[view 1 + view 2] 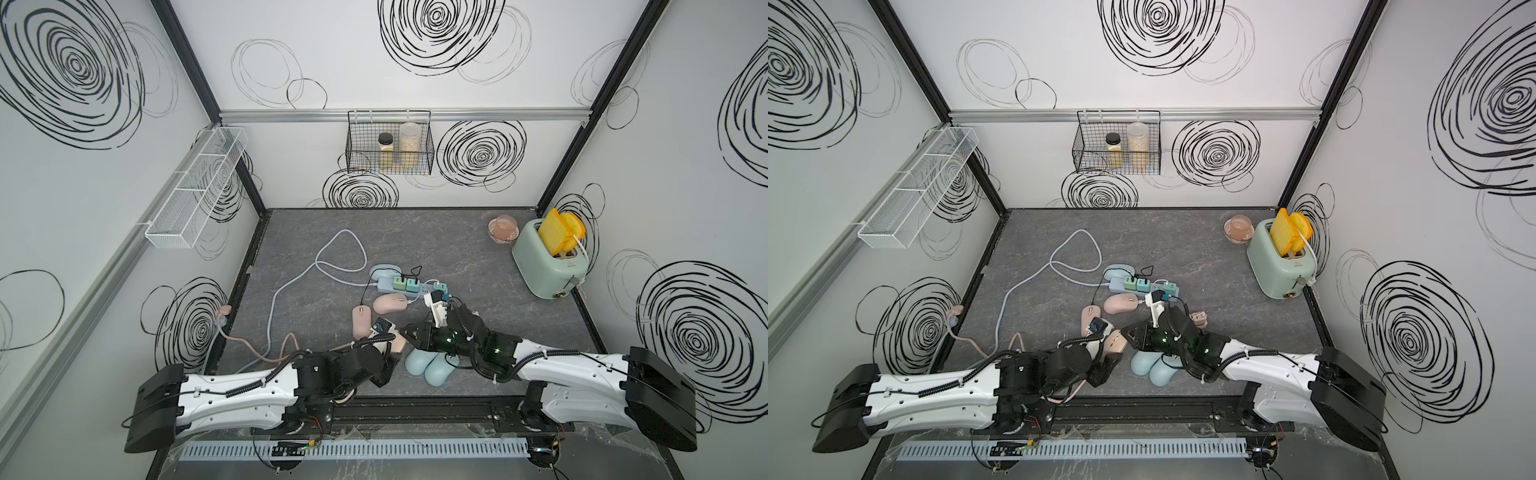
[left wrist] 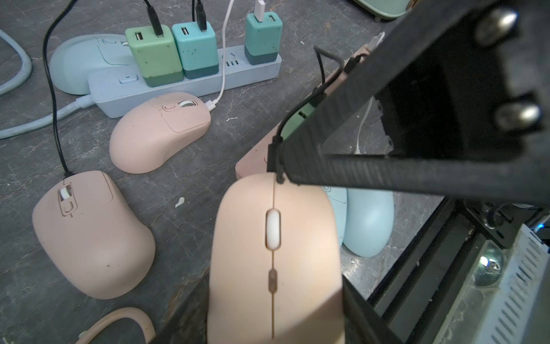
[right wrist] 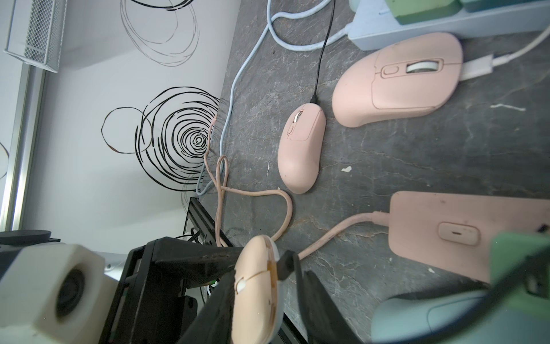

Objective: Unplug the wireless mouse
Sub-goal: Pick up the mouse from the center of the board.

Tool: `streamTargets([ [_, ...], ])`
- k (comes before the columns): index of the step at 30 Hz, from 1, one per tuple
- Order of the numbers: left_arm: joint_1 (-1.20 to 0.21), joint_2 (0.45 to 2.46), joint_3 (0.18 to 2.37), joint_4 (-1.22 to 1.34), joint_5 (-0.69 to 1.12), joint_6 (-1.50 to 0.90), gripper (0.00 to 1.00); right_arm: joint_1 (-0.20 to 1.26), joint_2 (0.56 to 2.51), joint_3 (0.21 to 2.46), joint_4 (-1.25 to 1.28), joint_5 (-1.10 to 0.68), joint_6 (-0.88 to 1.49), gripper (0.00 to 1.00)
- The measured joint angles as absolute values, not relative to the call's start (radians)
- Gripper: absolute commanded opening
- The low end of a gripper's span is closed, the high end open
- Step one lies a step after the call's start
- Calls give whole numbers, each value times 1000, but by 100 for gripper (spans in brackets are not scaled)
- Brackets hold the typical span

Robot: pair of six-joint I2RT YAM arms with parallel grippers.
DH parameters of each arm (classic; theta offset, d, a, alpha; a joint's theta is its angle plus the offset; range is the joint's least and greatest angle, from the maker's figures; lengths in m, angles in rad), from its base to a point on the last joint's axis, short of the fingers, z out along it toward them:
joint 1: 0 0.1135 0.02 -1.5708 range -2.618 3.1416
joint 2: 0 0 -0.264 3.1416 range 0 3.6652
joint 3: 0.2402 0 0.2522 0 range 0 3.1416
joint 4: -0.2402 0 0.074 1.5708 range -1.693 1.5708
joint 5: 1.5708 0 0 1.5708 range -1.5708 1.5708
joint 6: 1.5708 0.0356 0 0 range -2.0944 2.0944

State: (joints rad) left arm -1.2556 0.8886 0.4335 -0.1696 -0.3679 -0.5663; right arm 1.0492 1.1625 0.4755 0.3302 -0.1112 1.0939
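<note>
The peach, oval plastic wireless mouse (image 2: pixel 303 238) sits between the black fingers of the left gripper (image 2: pixel 274 280), near the robot-side edge of the dark grey marbled tabletop (image 2: pixel 190 166). It has a white scroll wheel, a centre seam and a black cable plug (image 2: pixel 273 158) in its nose. The left gripper clamps its sides. The right gripper (image 2: pixel 285 171), partly closed, has its fingers at that plug. I cannot tell whether they pinch it.

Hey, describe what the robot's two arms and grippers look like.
The left arm and right arm have white moulded shells, black joints and black end caps, with black corrugated cables tied along them. The left gripper and right gripper are matte black and ribbed.
</note>
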Motion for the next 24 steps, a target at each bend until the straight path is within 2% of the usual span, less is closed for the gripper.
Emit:
streamTargets([
  [9,-1257,854,412,-157,-368,-576,0,1044,1176,475,376,-101,1142,37],
  [24,-1262,828,401,-148,-368,-587,0,1044,1221,475,427,-106,1184,21],
])
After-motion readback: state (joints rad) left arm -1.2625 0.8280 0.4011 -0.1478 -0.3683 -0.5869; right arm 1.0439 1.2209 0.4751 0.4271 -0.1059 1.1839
